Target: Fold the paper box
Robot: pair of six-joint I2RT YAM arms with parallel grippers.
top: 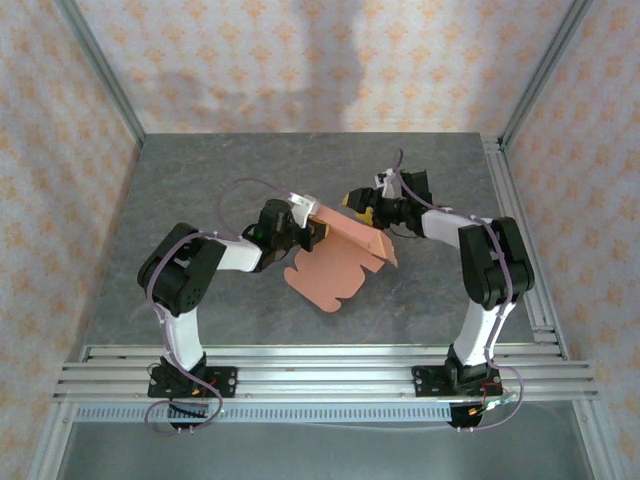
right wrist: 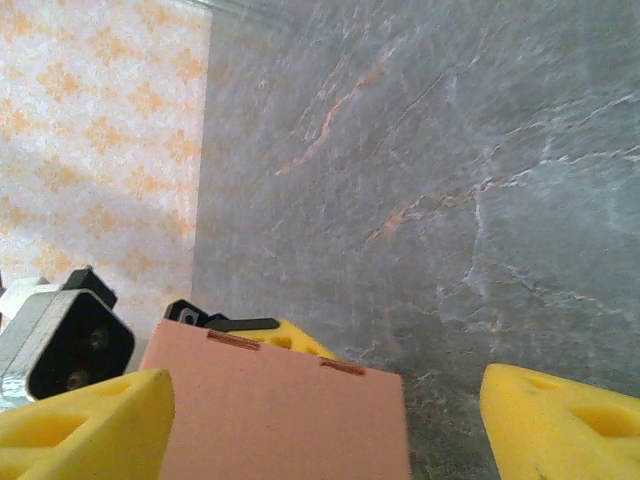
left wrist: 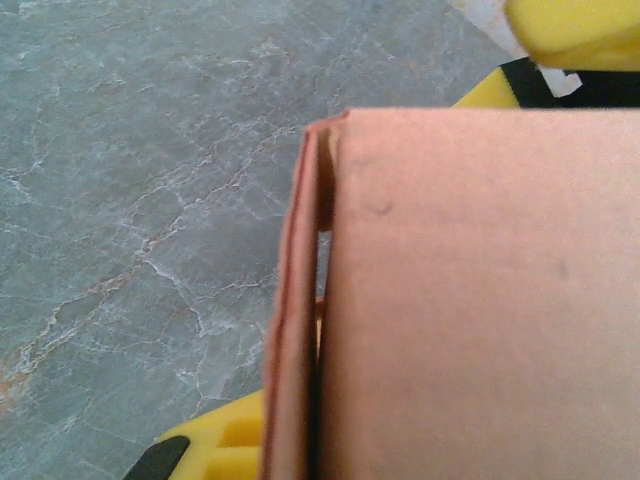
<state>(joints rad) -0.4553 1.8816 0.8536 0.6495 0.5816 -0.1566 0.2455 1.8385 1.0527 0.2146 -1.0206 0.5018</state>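
Observation:
The paper box [top: 338, 262] is a salmon-pink die-cut sheet, partly folded, with its rounded flaps on the grey table and one panel lifted. My left gripper [top: 314, 229] is shut on the raised left edge. In the left wrist view the folded card [left wrist: 470, 300] covers most of the frame, with a yellow finger [left wrist: 225, 440] showing beside it. My right gripper [top: 358, 203] stands open at the far upper edge of the sheet. In the right wrist view its wide-spread yellow fingers [right wrist: 85, 420] flank the card panel [right wrist: 280, 410], and the right-hand finger is well apart from it.
The grey marble-patterned table [top: 200, 180] has patterned walls and aluminium rails around it. The left gripper's yellow finger [right wrist: 290, 342] shows behind the card in the right wrist view. The right gripper's fingers [left wrist: 570, 30] appear at the top right of the left wrist view.

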